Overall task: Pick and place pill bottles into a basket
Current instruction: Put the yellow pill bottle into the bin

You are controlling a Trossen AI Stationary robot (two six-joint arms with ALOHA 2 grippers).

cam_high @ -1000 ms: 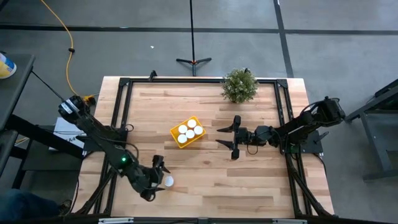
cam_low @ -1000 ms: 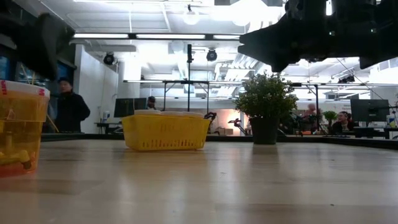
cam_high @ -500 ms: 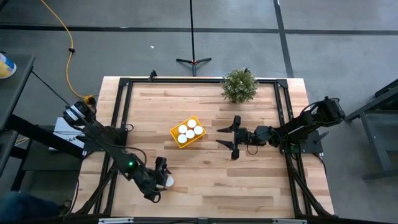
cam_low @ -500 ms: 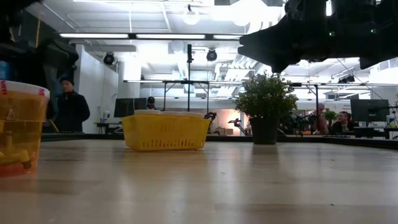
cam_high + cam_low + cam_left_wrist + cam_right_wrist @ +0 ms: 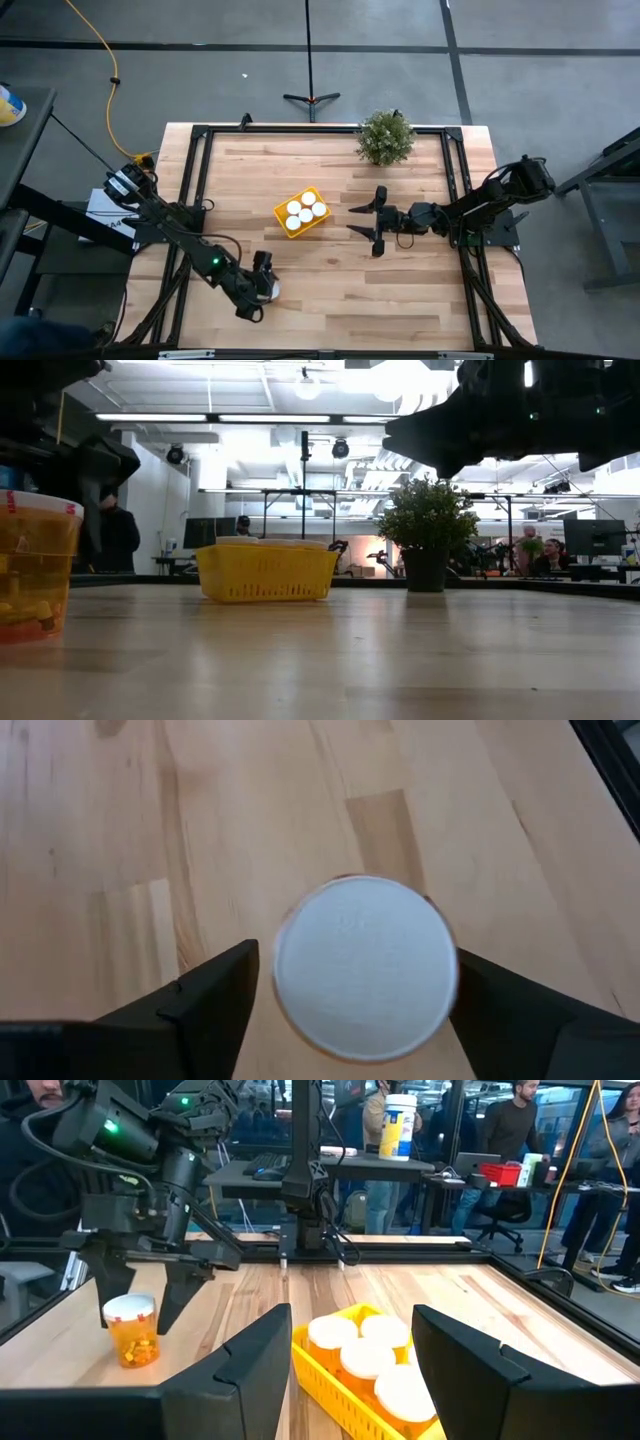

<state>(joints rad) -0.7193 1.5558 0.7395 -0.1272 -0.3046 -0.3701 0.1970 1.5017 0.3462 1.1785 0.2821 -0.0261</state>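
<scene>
At the near left of the table (image 5: 400, 290), a lone pill bottle (image 5: 270, 291) standing upright between the spread fingers of the left gripper (image 5: 262, 289), one finger (image 5: 205, 1000) either side of the white cap, neither yet pressing on it. Farther in, near the middle, the yellow basket (image 5: 283, 211) with five white-capped bottles (image 5: 306, 212) inside. Just right of the basket, above the boards, the right gripper (image 5: 364, 222), jaws parted and empty, with the potted plant (image 5: 385, 137) at the far edge.

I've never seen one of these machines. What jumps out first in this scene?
The small bright yellow plastic basket at the middle of the wooden table, with white-capped pill bottles inside. Near the table's front edge, the left gripper straddles a lone white-capped orange pill bottle, dark fingers either side. A green potted plant stands at the back.
</scene>
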